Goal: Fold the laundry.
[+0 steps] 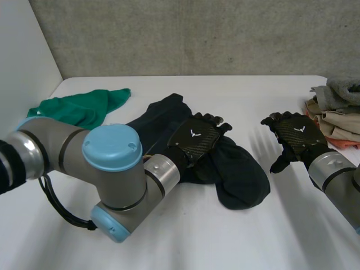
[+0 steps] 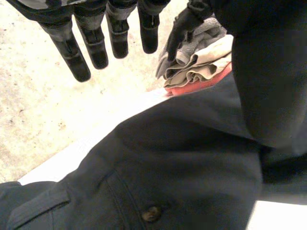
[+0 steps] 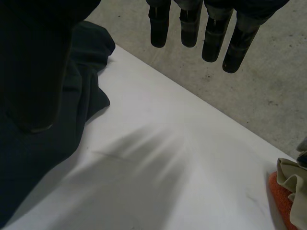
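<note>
A dark navy garment (image 1: 239,174) lies crumpled in the middle of the white table (image 1: 185,242). Its button (image 2: 151,213) and a pocket seam show under my left palm. My left hand (image 1: 194,136) is over the garment's middle, fingers (image 2: 91,48) straight and holding nothing. My right hand (image 1: 293,133) hovers above bare table to the right of the garment, open, with straight fingers (image 3: 192,28). The garment's edge (image 3: 91,96) lies beside that hand.
A green cloth (image 1: 79,107) lies at the table's far left. A pile of grey, beige and orange laundry (image 1: 337,112) sits at the far right edge, its stack (image 2: 199,69) beyond my left fingertips. The orange piece (image 3: 283,203) is near my right hand.
</note>
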